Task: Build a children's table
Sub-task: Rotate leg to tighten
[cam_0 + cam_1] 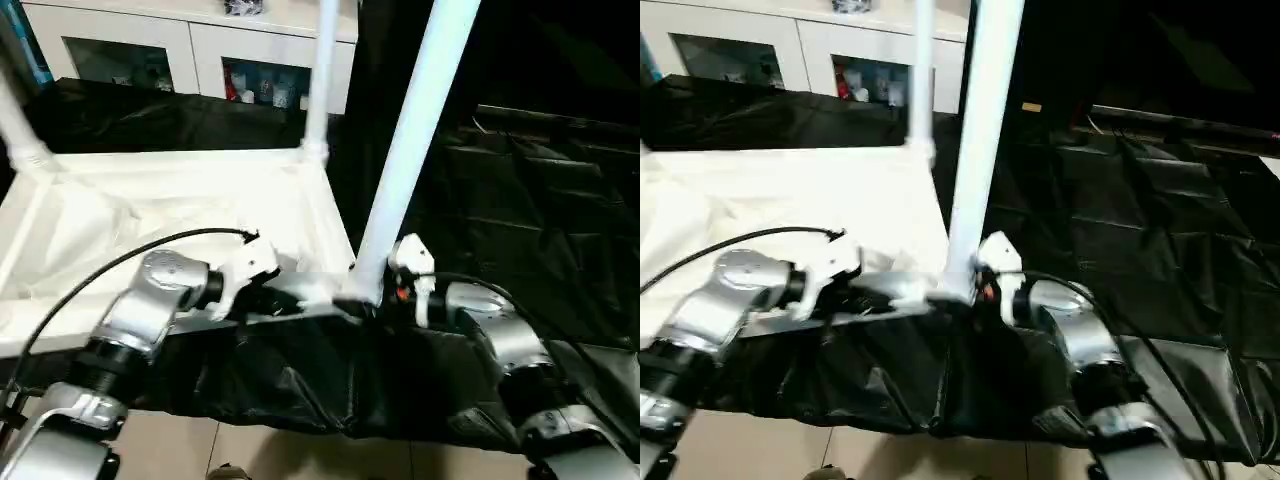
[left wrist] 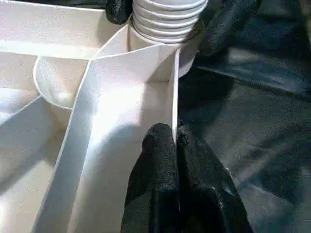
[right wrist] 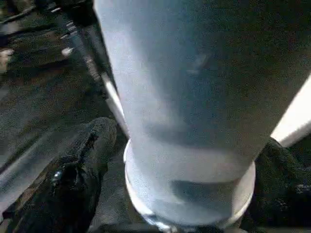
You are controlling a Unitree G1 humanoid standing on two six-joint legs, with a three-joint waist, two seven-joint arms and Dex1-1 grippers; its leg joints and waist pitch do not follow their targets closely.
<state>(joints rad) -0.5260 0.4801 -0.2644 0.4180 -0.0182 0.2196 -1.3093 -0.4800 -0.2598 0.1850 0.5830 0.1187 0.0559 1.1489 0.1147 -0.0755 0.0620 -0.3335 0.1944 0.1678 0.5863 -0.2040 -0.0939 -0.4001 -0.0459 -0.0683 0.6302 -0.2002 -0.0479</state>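
Observation:
The children's table lies upside down: its white top (image 1: pixel 180 215) shows its ribbed underside. One tube leg (image 1: pixel 415 130) rises, tilted, from the near right corner socket. Another leg (image 1: pixel 322 70) stands at the far right corner and a third (image 1: pixel 15 120) at the far left. My left gripper (image 2: pixel 176 138) is shut on the thin rim wall of the top, close to the near right corner. My right gripper (image 1: pixel 375 300) sits at the base of the near leg (image 3: pixel 194 97), open, with one black finger (image 3: pixel 90 150) standing clear of the tube on either side.
Black sheeting (image 1: pixel 520 200) covers the surface under and to the right of the top. A white cabinet with glass doors (image 1: pixel 200 50) stands behind. A black cable (image 1: pixel 120 260) arcs over my left forearm. Pale floor (image 1: pixel 300 455) shows below the near edge.

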